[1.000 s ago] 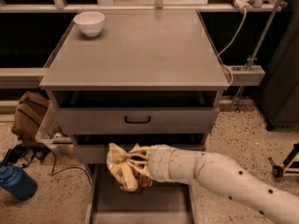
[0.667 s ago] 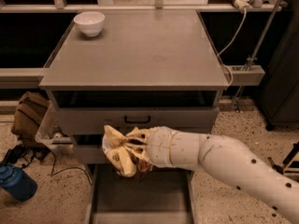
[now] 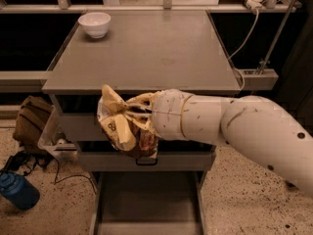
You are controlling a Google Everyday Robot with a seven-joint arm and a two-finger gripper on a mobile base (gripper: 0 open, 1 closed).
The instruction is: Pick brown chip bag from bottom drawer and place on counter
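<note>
My gripper (image 3: 134, 119) is shut on the brown chip bag (image 3: 120, 126), a crinkled cream and dark-brown foil bag. It holds the bag in the air in front of the cabinet's upper drawers, just below the front edge of the counter (image 3: 146, 53). The white arm comes in from the right. The bottom drawer (image 3: 146, 204) is pulled open below the bag and its grey floor shows. The bag hides part of the upper drawer fronts.
A white bowl (image 3: 94, 23) stands at the counter's back left corner. A tan backpack (image 3: 30, 124) and a blue bottle (image 3: 18, 191) are on the speckled floor at the left. Cables and a metal frame (image 3: 264, 58) are at the right.
The gripper has risen with the bag from just above the open bottom drawer to the level of the upper drawers, near the counter's front edge.
</note>
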